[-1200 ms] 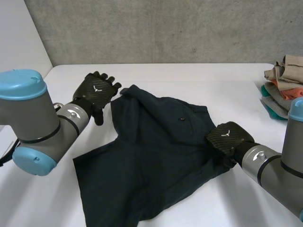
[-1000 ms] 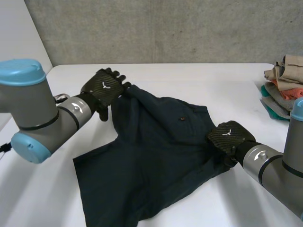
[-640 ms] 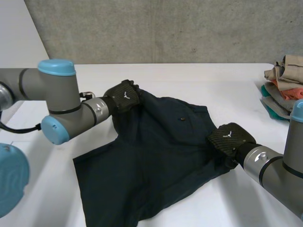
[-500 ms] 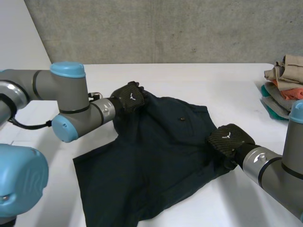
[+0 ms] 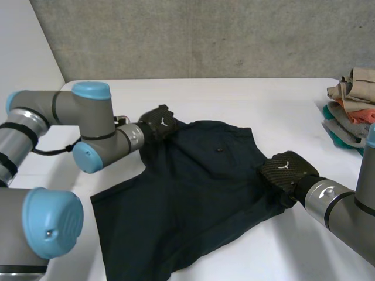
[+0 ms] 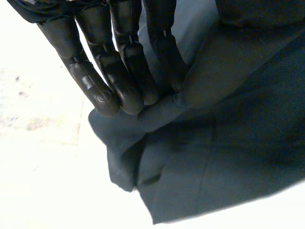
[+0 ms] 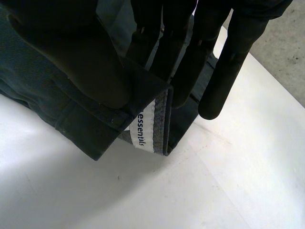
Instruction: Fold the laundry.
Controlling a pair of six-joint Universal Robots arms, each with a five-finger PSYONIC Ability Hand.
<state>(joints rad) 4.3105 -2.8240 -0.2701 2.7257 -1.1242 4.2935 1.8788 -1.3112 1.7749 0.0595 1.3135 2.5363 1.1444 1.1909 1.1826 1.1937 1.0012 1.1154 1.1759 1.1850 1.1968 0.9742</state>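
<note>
Lying on the table [image 5: 263, 99], the shorts [image 5: 193, 199] have their 6 o'clock hem nearly cut off in the head view. At their 3 o'clock the right hand [image 5: 287, 171] pinches the waistband corner, thumb over and fingers [image 7: 231, 62] under, beside a label [image 7: 143, 129]. At 11 o'clock the left hand [image 5: 157, 123] pinches a bunched corner between its fingers and thumb. A clothes pile [image 5: 351, 102], cut off, sits at the table's 2 o'clock.
</note>
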